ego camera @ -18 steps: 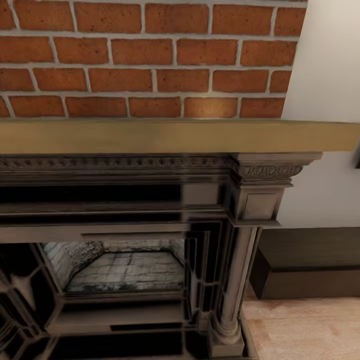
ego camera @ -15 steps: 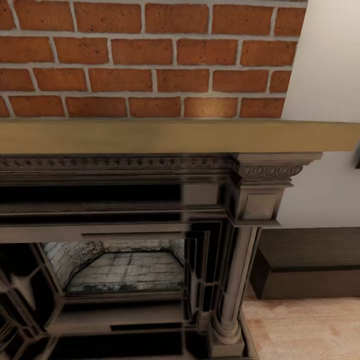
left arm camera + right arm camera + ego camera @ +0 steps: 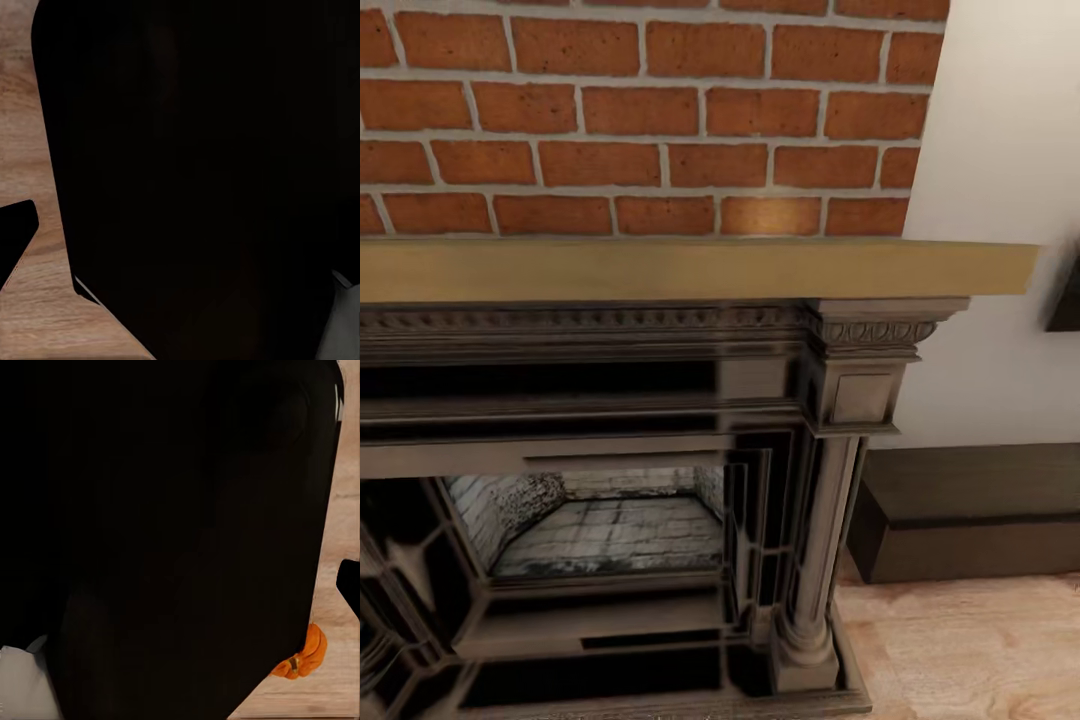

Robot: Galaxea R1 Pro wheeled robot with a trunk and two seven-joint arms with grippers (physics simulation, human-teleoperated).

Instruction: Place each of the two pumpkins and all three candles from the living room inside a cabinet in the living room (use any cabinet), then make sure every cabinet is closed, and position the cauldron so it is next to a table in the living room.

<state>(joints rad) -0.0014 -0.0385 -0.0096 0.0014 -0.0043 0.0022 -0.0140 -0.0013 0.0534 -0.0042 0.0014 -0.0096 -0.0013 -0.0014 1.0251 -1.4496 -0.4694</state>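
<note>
One bright-orange ribbed pumpkin [image 3: 306,654] lies on the wooden floor in the right wrist view, half hidden behind a large black shape. A low dark-brown cabinet [image 3: 970,510] stands against the white wall to the right of the fireplace, with its front shut. A dark wedge [image 3: 15,236] at the edge of the left wrist view and another [image 3: 349,585] at the edge of the right wrist view may be fingertips. I cannot tell whether either gripper is open or shut. The candles, cauldron and table are out of view.
A dark ornate fireplace surround [image 3: 660,400] with a tan mantel [image 3: 690,268] stands close ahead under a red brick wall [image 3: 640,110]. Light wooden floor [image 3: 970,650] lies at the lower right. A dark object [image 3: 1066,296] hangs on the wall at the right edge.
The whole head picture has slid a little to the left, so the camera has turned slightly right. More of the cabinet and white wall shows. Nothing in the room has moved.
</note>
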